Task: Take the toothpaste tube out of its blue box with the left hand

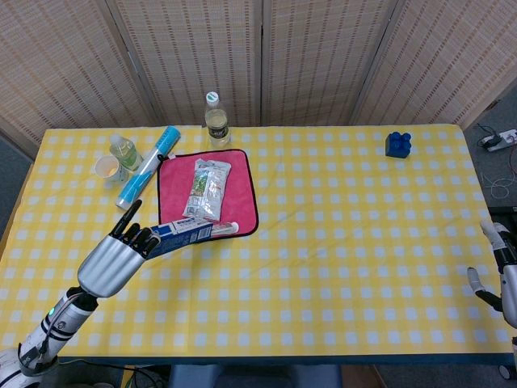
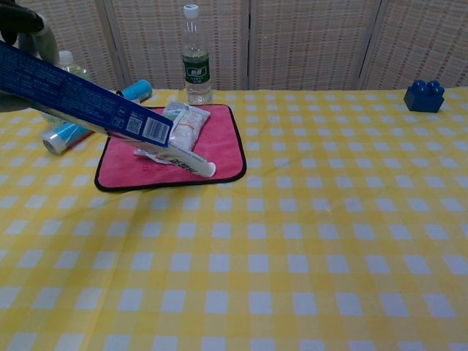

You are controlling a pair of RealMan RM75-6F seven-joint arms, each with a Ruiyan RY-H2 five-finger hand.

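Observation:
My left hand (image 1: 113, 260) grips the blue toothpaste box (image 1: 179, 234) by its near end and holds it in the air, tilted with the open end down toward the pink cloth (image 1: 241, 212). In the chest view the box (image 2: 80, 97) slants down from the upper left, and the white toothpaste tube (image 2: 184, 161) sticks out of its lower end, its cap over the cloth (image 2: 219, 153). The tube (image 1: 227, 229) also shows past the box end in the head view. My right hand (image 1: 502, 279) hangs at the table's right edge, fingers apart, holding nothing.
A foil packet (image 1: 208, 187) lies on the pink cloth. A water bottle (image 1: 216, 121) stands behind it. At the back left are a small bottle (image 1: 123, 150), a paper cup (image 1: 107, 168) and a blue-white roll (image 1: 149, 166). A blue toy brick (image 1: 397, 144) sits at the back right.

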